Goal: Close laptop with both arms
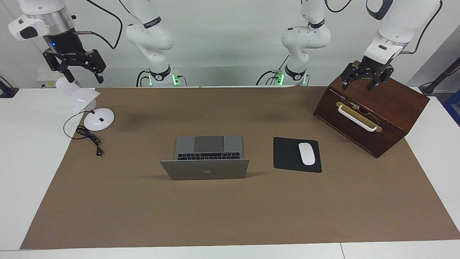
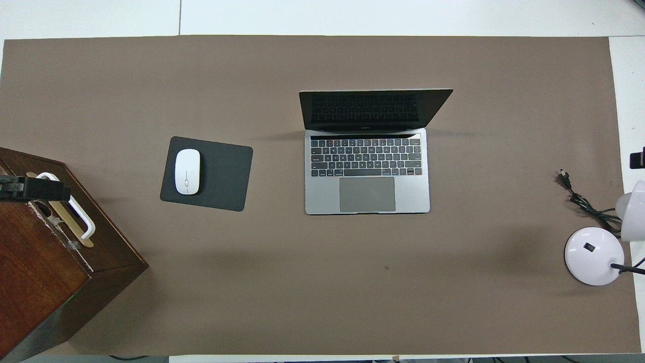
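The silver-grey laptop (image 1: 205, 169) (image 2: 367, 194) stands open in the middle of the brown mat, with its lid upright and its keyboard and trackpad toward the robots. My left gripper (image 1: 358, 86) hangs open above the wooden box at the left arm's end of the table, well apart from the laptop. Only its black tip (image 2: 30, 187) shows in the overhead view. At the right arm's end, my right gripper (image 1: 85, 77) is raised and open over the white desk lamp, also well apart from the laptop. Neither gripper holds anything.
A dark wooden box (image 1: 373, 118) (image 2: 40, 272) with a white handle sits at the left arm's end. A black mouse pad (image 1: 287, 154) with a white mouse (image 1: 306, 153) lies beside the laptop. A white lamp (image 1: 99, 118) and its black cable (image 1: 90, 138) lie at the right arm's end.
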Robot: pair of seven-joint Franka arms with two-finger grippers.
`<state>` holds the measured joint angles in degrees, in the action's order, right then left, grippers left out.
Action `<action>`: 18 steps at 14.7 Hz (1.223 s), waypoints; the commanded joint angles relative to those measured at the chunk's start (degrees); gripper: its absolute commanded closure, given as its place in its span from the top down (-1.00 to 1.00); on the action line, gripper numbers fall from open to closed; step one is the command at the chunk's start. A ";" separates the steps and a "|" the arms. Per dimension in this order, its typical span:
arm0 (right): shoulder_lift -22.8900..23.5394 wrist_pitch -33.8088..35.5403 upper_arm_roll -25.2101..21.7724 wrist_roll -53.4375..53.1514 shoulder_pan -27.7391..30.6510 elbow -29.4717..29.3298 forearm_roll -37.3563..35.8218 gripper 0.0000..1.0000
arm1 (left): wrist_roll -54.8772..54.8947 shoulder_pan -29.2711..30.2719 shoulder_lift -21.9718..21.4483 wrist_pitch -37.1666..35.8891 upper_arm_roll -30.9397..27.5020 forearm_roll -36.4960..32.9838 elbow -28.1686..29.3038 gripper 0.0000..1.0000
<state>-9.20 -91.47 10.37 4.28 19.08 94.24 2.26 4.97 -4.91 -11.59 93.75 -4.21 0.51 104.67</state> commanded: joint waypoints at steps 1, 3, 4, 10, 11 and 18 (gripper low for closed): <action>-1.08 -1.08 -0.09 1.96 0.61 1.21 0.55 1.00 | 0.83 0.51 -0.98 0.12 0.34 -0.86 0.54 1.00; -1.08 -1.08 0.00 1.79 0.61 1.30 0.55 1.00 | 0.83 0.51 -0.98 0.03 0.34 -0.86 0.54 1.00; -1.08 -1.08 0.00 1.78 0.61 1.29 0.46 1.00 | 1.18 0.43 -0.98 0.03 0.34 -0.86 0.54 1.00; -1.08 -1.08 0.00 1.96 0.61 1.29 0.55 1.00 | 1.26 0.51 -1.07 1.26 0.16 -0.86 0.63 1.00; -1.08 -1.08 0.00 1.96 0.61 1.29 0.55 1.00 | 1.27 0.51 -1.07 1.17 0.16 -0.86 0.63 1.00; -1.08 -1.34 -0.09 4.16 0.52 1.21 0.46 1.00 | 0.48 0.43 -1.07 1.26 0.16 -0.86 0.63 -0.24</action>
<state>-9.21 -91.47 10.27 6.50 19.08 94.28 2.26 5.51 -4.90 -11.74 94.38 -4.29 0.51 104.65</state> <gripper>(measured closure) 0.000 0.079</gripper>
